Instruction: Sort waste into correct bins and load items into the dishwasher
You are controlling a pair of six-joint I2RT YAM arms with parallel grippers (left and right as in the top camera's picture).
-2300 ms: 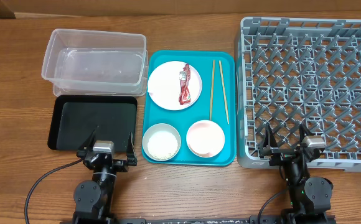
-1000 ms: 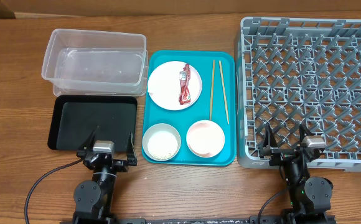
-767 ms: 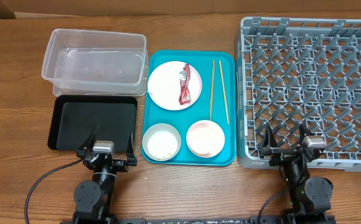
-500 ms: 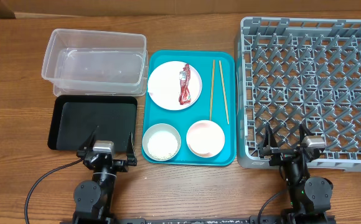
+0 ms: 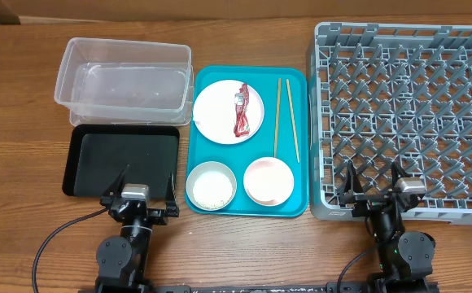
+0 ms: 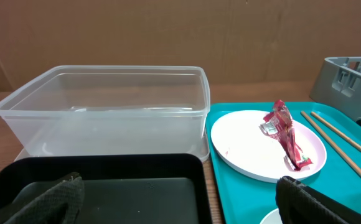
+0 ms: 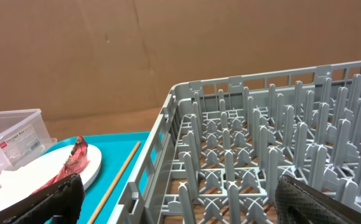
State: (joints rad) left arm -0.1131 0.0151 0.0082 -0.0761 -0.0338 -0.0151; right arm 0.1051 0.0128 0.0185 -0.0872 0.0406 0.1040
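on the wooden counter [image 5: 16, 122], a teal tray [image 5: 297, 146] sits in the middle between the two bins and the dish rack [image 5: 407, 106]. on the tray's far half lies a round white plate [image 5: 216, 114] with the crumpled red wrapper [image 5: 242, 110] stretched along its right side; just right of the plate the two wooden chopsticks [image 5: 278, 118] lie lengthwise, close together at the far end and spreading slightly toward the near end. on the tray's near half stand a white-grey bowl [image 5: 190, 185], holding a pale layer of rice grains [image 5: 211, 191], and beside it to the right a pink bowl [image 5: 268, 181]. left of the tray, the clear tub [image 5: 124, 73] is at the back and the black tray [image 5: 118, 159] in front of it, their edges almost touching. the left hand [image 5: 146, 181] hangs at the black tray's near edge, fingers spread wide and holding nothing. the right hand [image 5: 373, 181] sits at the rack's near left corner, likewise spread and holding nothing.
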